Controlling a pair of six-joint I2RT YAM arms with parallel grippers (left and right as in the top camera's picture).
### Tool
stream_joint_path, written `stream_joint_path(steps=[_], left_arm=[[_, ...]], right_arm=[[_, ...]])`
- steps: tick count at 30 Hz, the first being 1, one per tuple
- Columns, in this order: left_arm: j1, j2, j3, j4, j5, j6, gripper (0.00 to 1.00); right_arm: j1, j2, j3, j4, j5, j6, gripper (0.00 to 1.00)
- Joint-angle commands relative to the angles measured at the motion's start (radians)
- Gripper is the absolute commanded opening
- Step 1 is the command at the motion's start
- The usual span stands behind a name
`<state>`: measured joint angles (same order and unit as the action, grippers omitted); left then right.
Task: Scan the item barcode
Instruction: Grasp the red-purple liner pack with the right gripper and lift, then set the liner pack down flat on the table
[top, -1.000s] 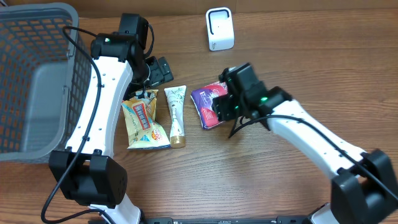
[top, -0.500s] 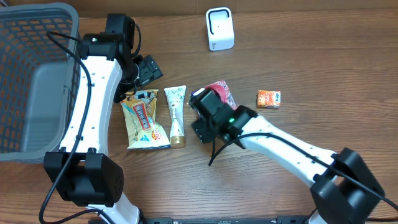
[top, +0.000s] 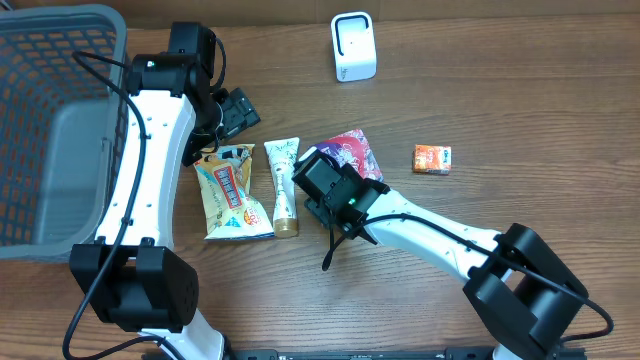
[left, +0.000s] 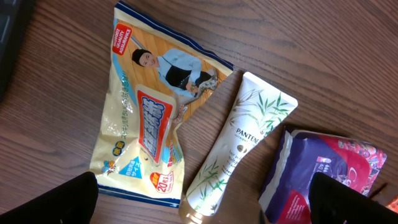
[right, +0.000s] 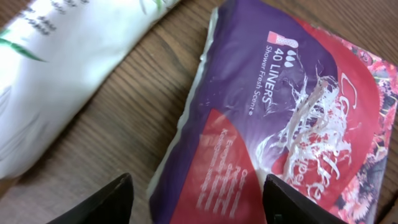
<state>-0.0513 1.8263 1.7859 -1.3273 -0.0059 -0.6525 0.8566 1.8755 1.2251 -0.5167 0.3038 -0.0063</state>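
Purple and red, the liner pack (top: 355, 152) lies flat and printed face up at the middle of the wooden surface (top: 540, 90), its long axis angled from near-left to far-right. A white tube (top: 283, 185) is seen just beside it on the left. Bare wood lies open to its right, as far as a small orange box (top: 432, 158). The white scanner (top: 353, 46) stands farther back. The right hand (right: 196, 182) is held over the pack's near-left end, fingers apart, nothing clamped. The left hand (left: 204, 182) is spread wide and empty.
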Motion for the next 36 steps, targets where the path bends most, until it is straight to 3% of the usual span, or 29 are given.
stream_joint_path(steps=[1,4,10,13,18,23,25,29,36], left_arm=[[0.007,-0.005,-0.003,-0.001,-0.021,-0.013,1.0],[0.007,-0.005,-0.003,-0.001,-0.021,-0.013,1.0],[0.007,-0.005,-0.003,-0.002,-0.024,-0.013,1.0],[0.007,-0.005,-0.003,-0.005,-0.028,-0.005,1.0],[0.007,-0.004,-0.003,-0.007,-0.028,-0.005,1.0],[0.007,-0.004,-0.003,-0.008,-0.027,-0.005,1.0],[0.007,-0.004,-0.003,-0.007,-0.027,-0.005,1.0],[0.007,-0.003,-0.003,-0.008,-0.028,-0.005,1.0],[0.007,-0.003,-0.003,-0.007,-0.027,-0.005,1.0]], right_arm=[[-0.009,0.048,0.023,0.004,0.021,-0.01,0.66],[-0.009,0.056,0.023,0.0,0.041,-0.009,0.59],[-0.016,0.055,0.039,-0.017,0.074,0.071,0.17],[-0.033,0.051,0.085,-0.059,0.071,0.126,0.04],[-0.105,0.039,0.229,-0.197,-0.022,0.223,0.03],[-0.236,0.034,0.435,-0.403,-0.424,0.244,0.04],[-0.315,0.034,0.482,-0.442,-0.674,0.243,0.04],[-0.445,0.043,0.476,-0.456,-1.086,0.243,0.04],[-0.563,0.079,0.373,-0.452,-1.432,0.322,0.04]])
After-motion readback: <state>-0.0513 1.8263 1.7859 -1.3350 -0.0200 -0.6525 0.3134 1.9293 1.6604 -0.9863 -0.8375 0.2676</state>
